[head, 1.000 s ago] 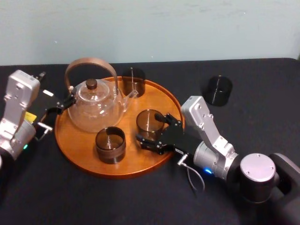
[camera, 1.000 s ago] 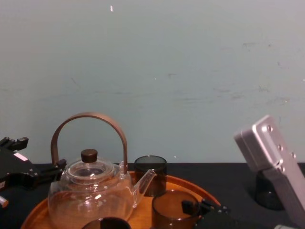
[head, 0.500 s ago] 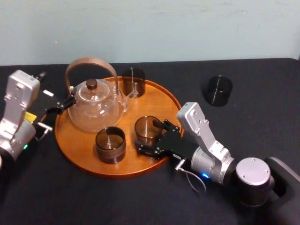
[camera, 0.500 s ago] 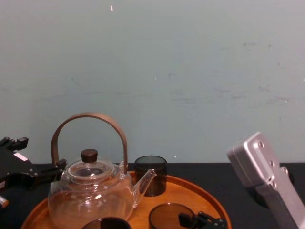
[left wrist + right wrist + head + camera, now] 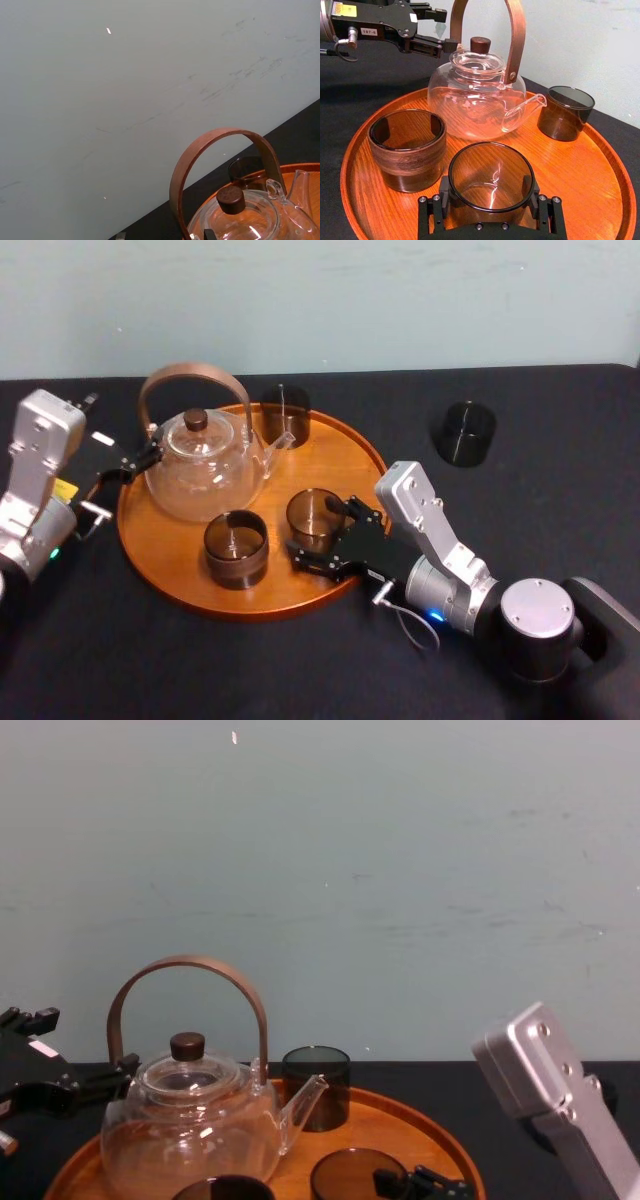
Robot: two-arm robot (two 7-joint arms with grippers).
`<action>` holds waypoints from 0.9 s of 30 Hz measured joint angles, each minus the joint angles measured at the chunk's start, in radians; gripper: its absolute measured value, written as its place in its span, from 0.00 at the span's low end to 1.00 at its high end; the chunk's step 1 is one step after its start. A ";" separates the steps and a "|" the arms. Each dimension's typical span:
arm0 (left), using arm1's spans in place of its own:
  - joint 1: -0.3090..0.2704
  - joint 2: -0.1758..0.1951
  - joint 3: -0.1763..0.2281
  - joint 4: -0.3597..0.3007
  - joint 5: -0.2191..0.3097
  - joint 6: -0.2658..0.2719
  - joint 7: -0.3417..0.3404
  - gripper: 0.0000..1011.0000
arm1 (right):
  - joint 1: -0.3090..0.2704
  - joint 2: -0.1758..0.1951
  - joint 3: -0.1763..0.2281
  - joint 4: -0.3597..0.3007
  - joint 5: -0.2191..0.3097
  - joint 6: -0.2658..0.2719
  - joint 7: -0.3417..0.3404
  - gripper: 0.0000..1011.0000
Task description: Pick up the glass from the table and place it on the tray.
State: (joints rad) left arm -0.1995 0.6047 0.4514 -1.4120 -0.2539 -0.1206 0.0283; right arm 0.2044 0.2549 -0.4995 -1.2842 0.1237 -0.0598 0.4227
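Right gripper [image 5: 487, 189]: fingers [image 5: 528, 192] clamped on opposite sides of the smoky-brown cylindrical glass [image 5: 491, 182], which stands upright and low over the near-right part of the large round orange-brown wooden tray [image 5: 592, 187]. Cannot tell whether its base touches the wood. Risk 1: if the base is not seated, letting go would drop it a little, and on smooth wood it could rock or skid. Risk 2: the darker brown banded tumbler [image 5: 407, 149] stands just beside it on the left, so fingers spreading wide, or any sideways drift, could knock it. Risk 3: a pad that sticks on withdrawal could drag the glass toward the tray's low rim, which runs just under the wrist. Beyond these stands the clear glass teapot with the bent-wood handle [image 5: 480, 95], its spout pointing at a third dark tumbler [image 5: 565, 112] by the far rim; both look well apart from the grip, so low risk. Left gripper [image 5: 138, 458] hangs at the tray's left edge just beside the teapot, fingers apart, nothing between them; judged idle. Surface: counter [image 5: 560, 510] under a matte black cover, with one more dark tumbler [image 5: 465, 432] standing on it off to the right of the tray. Room: plain pale blue-green wall [image 5: 350, 300], lightly scuffed.
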 joint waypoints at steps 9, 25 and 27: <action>0.000 0.000 0.000 0.000 0.000 0.000 0.000 1.00 | -0.001 0.001 0.001 -0.001 0.002 0.001 0.000 0.90; 0.000 0.000 0.000 0.000 0.000 0.000 0.000 1.00 | -0.001 0.002 0.001 -0.003 0.004 0.003 0.001 0.90; 0.000 0.000 0.000 0.000 0.000 0.000 0.000 1.00 | -0.001 0.002 0.001 -0.003 0.004 0.003 0.001 0.90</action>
State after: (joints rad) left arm -0.1996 0.6047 0.4514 -1.4120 -0.2539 -0.1206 0.0283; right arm 0.2036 0.2565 -0.4982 -1.2870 0.1275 -0.0570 0.4241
